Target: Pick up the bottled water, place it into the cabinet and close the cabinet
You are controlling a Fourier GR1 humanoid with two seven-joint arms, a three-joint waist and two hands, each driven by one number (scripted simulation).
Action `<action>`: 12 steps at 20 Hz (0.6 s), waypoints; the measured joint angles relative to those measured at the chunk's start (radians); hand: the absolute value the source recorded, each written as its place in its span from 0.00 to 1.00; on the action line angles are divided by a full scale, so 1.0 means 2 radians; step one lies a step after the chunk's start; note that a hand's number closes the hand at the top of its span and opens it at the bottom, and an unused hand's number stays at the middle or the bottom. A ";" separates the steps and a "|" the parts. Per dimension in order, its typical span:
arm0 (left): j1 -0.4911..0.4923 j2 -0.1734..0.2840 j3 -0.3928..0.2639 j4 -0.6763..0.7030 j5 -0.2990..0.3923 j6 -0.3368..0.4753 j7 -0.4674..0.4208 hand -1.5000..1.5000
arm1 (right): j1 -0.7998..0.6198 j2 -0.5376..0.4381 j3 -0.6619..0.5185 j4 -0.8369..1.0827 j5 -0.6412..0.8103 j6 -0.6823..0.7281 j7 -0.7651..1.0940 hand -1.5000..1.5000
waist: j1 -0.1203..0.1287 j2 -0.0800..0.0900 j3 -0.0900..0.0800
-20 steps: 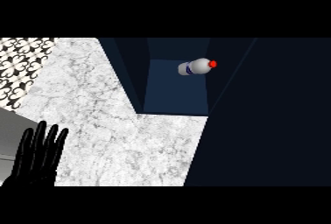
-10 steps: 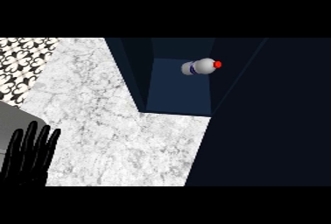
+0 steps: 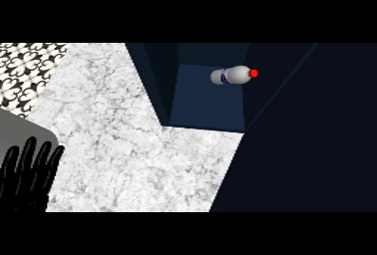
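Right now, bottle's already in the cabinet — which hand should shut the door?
Probably the right. The left hand is the only one in view, open, fingers up at the lower left over the marble counter. The bottled water lies inside the cabinet. The right hand is out of view.

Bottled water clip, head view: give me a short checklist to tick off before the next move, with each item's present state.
1. Bottled water inside the cabinet: ok, it lies on its side on the blue floor of the cabinet, red cap pointing right.
2. Bottle free of any hand: ok, nothing touches it.
3. Left hand open: ok, fingers straight, at the lower left edge over the marble counter.
4. Right hand located: cannot tell, it is out of view.
5. Cabinet closed: not ok, the inside shows.
6. Door's position: cannot tell.
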 measured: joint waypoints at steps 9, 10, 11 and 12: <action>0.000 0.010 0.003 -0.004 0.004 -0.025 -0.003 0.00 | 0.010 0.012 -0.007 0.030 -0.102 0.019 0.015 1.00 | 0.032 0.014 0.000; -0.001 0.011 0.003 -0.005 0.004 -0.027 -0.003 0.00 | 0.013 0.014 -0.007 0.036 -0.121 0.022 0.018 1.00 | 0.036 0.016 0.000; -0.003 0.011 0.003 -0.005 0.005 -0.030 -0.003 0.00 | 0.015 0.016 -0.007 0.041 -0.139 0.025 0.021 1.00 | 0.039 0.018 0.000; -0.003 0.012 0.001 -0.006 0.005 -0.033 -0.003 0.00 | 0.017 0.018 -0.007 0.046 -0.156 0.027 0.024 1.00 | 0.041 0.018 0.000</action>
